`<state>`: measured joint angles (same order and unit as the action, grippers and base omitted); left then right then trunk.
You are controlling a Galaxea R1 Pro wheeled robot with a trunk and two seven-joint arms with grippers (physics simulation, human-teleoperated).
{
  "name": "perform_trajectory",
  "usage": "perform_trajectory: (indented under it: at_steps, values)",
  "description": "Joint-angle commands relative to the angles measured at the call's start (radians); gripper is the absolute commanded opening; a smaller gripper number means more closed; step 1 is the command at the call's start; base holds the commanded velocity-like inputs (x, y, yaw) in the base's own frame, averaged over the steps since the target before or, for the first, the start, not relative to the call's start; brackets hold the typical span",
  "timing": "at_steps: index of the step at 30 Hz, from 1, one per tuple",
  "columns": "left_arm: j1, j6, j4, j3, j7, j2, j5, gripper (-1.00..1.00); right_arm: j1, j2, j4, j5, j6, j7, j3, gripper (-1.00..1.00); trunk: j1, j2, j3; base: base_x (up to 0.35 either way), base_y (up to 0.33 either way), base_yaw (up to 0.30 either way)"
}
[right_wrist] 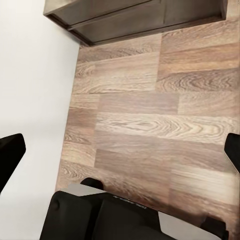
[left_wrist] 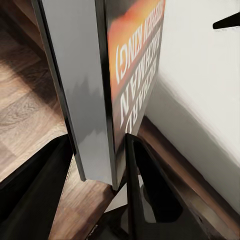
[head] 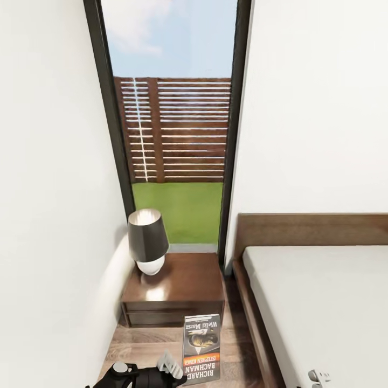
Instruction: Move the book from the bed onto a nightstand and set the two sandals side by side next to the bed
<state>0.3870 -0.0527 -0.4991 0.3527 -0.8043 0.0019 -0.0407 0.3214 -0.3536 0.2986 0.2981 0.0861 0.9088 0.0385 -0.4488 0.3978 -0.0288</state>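
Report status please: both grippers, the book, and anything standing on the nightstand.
Left gripper shut on the book, held upright short of the nightstand. Right gripper open over the floor. Lamp occupies the nightstand's left rear corner.

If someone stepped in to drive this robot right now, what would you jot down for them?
Left gripper: shut on the book, held upright above the floor in front of the nightstand.
Right gripper: open, empty, over the wood floor.
Nightstand top holds a lamp at its left; the right part is bare. Bed to the right.
Done: book is off the bed.
Left: set the book on the nightstand, then find and pair the sandals by the bed.
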Motion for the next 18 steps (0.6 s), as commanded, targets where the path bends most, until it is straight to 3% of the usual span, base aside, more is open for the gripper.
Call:
perform_trajectory:
  at_steps: [1,18]
  values:
    - [0.001,-0.006,-0.001,0.002,-0.002,0.0,-0.007,-1.0,0.001,-0.001,0.0,0.01,0.009,0.002,0.004,1.0,-0.001,0.002,-0.002,0.319,0.0,0.0]
    - [0.001,-0.006,-0.001,0.002,-0.001,0.001,-0.007,-1.0,0.001,0.0,0.0,0.01,0.009,0.002,0.004,1.0,-0.001,0.002,-0.002,0.319,0.0,0.0]
